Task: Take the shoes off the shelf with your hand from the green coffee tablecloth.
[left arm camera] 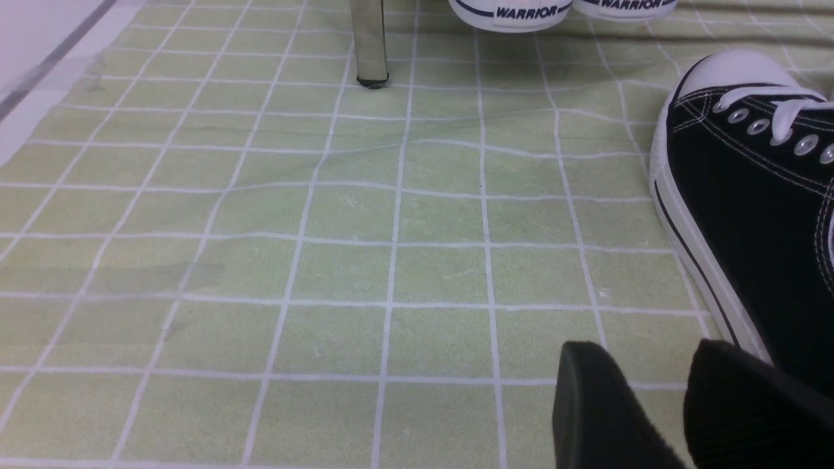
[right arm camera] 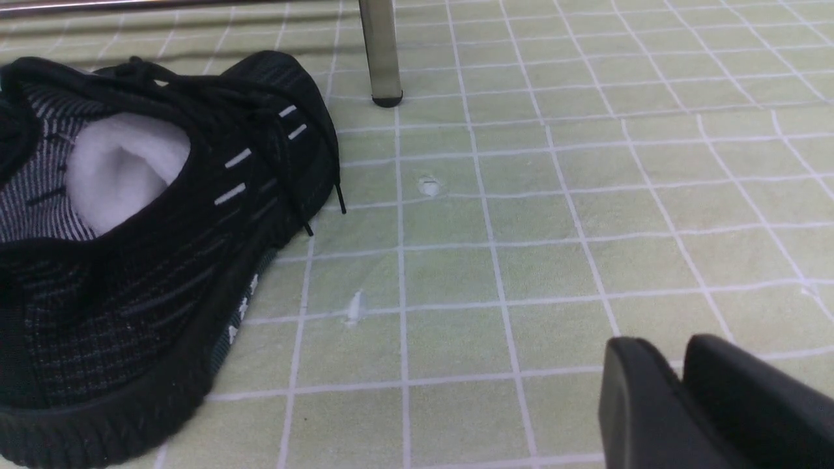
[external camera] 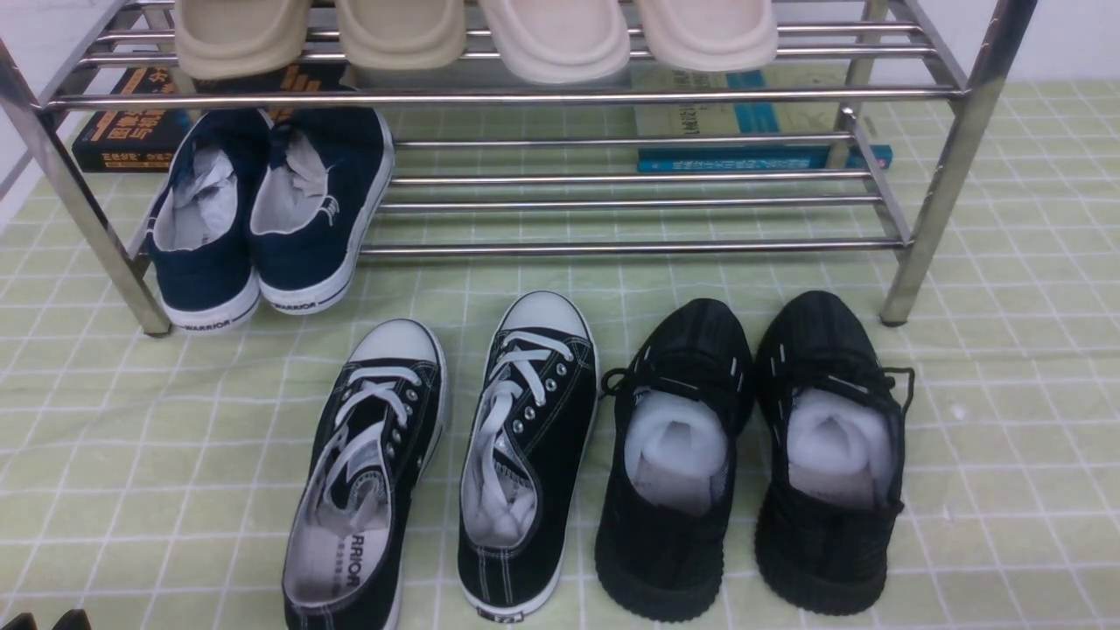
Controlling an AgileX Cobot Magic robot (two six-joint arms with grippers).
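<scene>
Front view: all-black knit sneakers [external camera: 752, 455] on pale green grid cloth [external camera: 1006, 437]. Wrist views only: left gripper [left arm camera: 658, 384] spread, empty; right gripper [right arm camera: 677, 381] nearly pressed together, empty.

A staged home entryway: chrome shoe rack [external camera: 954, 157], slippers [external camera: 560, 39] and books [external camera: 131, 122] on checked cloth [external camera: 1006, 367].
</scene>
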